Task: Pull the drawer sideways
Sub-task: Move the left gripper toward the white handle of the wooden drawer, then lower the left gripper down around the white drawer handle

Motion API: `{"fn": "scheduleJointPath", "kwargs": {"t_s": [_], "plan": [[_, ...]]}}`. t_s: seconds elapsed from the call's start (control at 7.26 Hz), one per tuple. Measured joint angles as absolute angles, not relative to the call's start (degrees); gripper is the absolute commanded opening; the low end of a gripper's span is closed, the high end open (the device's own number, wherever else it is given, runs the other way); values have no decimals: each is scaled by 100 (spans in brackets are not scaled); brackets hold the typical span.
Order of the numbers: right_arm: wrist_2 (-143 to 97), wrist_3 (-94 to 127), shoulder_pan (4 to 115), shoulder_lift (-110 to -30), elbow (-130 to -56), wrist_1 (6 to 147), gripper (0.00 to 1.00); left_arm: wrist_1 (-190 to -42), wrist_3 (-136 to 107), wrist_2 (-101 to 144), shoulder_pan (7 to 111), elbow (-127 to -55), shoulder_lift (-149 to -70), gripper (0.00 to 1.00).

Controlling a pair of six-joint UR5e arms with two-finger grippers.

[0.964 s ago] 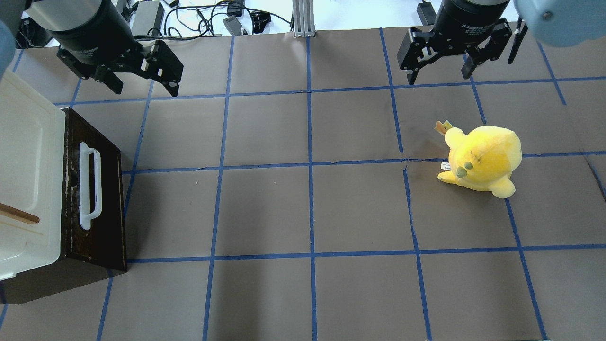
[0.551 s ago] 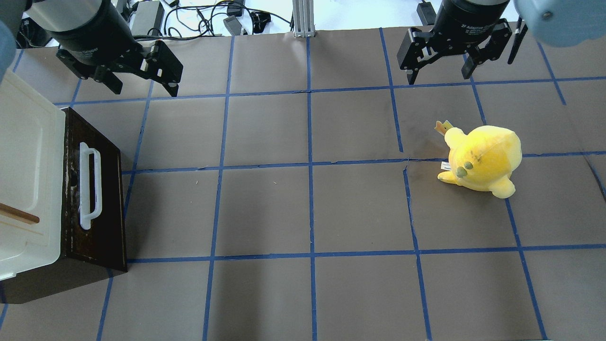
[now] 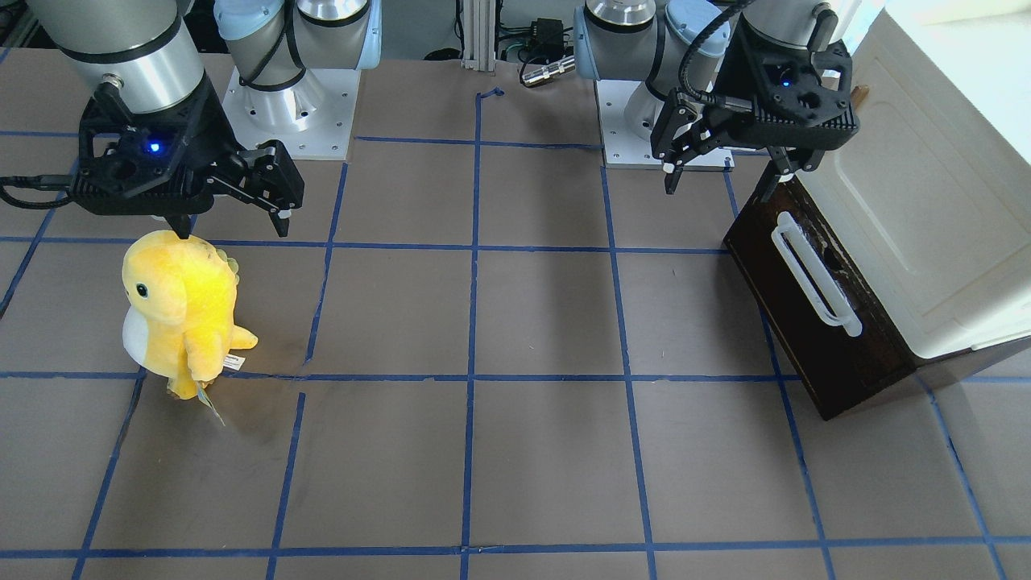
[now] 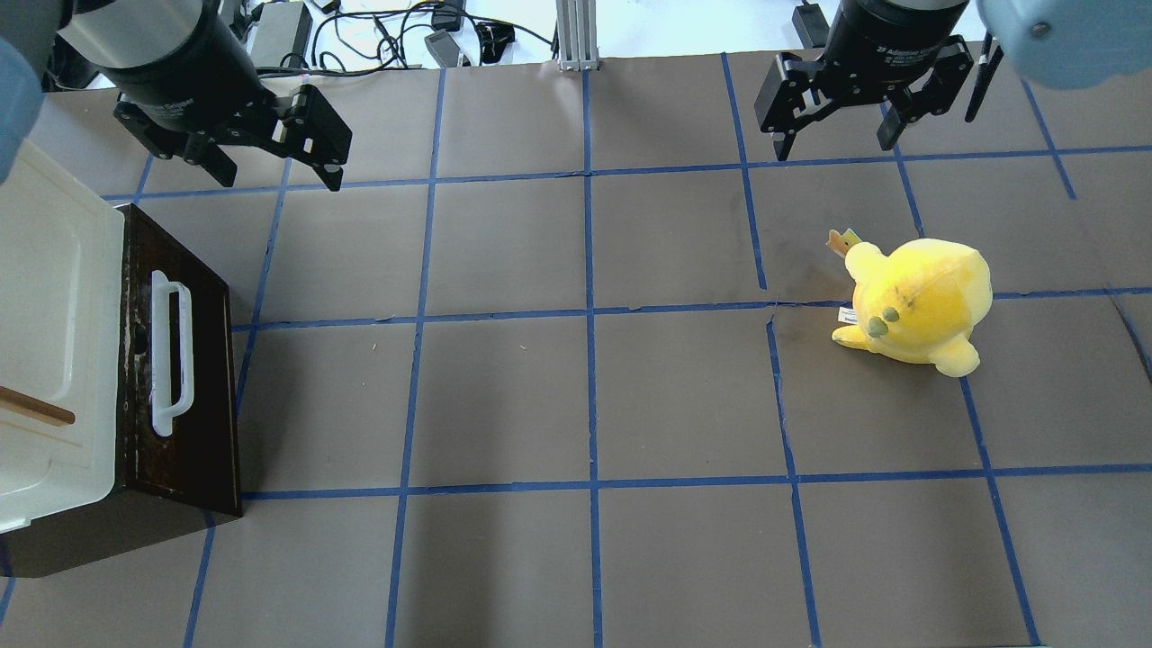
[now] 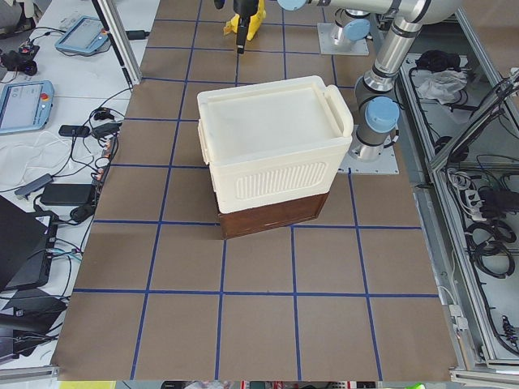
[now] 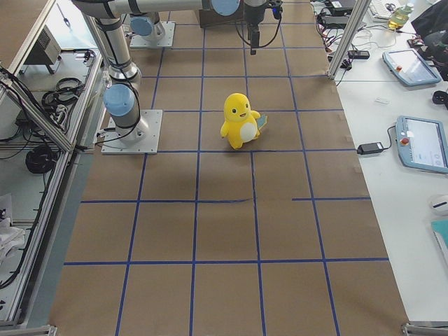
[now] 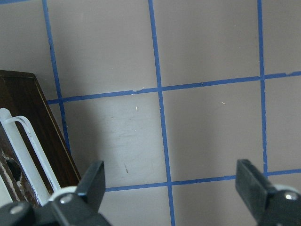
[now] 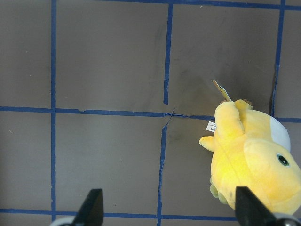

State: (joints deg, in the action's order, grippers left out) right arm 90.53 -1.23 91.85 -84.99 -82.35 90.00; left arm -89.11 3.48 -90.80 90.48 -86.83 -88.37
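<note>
The drawer (image 4: 202,360) has a dark brown wooden front and a long white bar handle (image 4: 169,351). It sits under a cream cabinet (image 4: 54,333) at the table's left edge, and its inside does not show. It also shows in the front view (image 3: 805,338) and the left wrist view (image 7: 33,132). My left gripper (image 4: 274,171) is open and empty, hovering behind the drawer's far end, apart from the handle (image 3: 813,278). It also shows in the front view (image 3: 717,185). My right gripper (image 4: 832,144) is open and empty at the back right.
A yellow plush toy (image 4: 918,301) stands on the right half of the table, just in front of the right gripper (image 3: 233,229). It also shows in the right wrist view (image 8: 254,160). Brown paper with a blue tape grid (image 4: 589,315) covers the table.
My left gripper has lowered slightly. The right arm, drawer and plush have not moved.
</note>
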Motion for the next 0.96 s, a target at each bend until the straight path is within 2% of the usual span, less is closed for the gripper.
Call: {"fn": "scheduleJointPath", "kwargs": {"t_s": [0.55,0.96], "plan": [[9053,-123,9184,-8499,-8235,9000,100,-8373,-540,-9085,9066,-9103,-9016,100],[9053,-125,9184,-8499,-8235,9000,100,-8203,-798,-9739,9070,-9148,-9263,100]]}}
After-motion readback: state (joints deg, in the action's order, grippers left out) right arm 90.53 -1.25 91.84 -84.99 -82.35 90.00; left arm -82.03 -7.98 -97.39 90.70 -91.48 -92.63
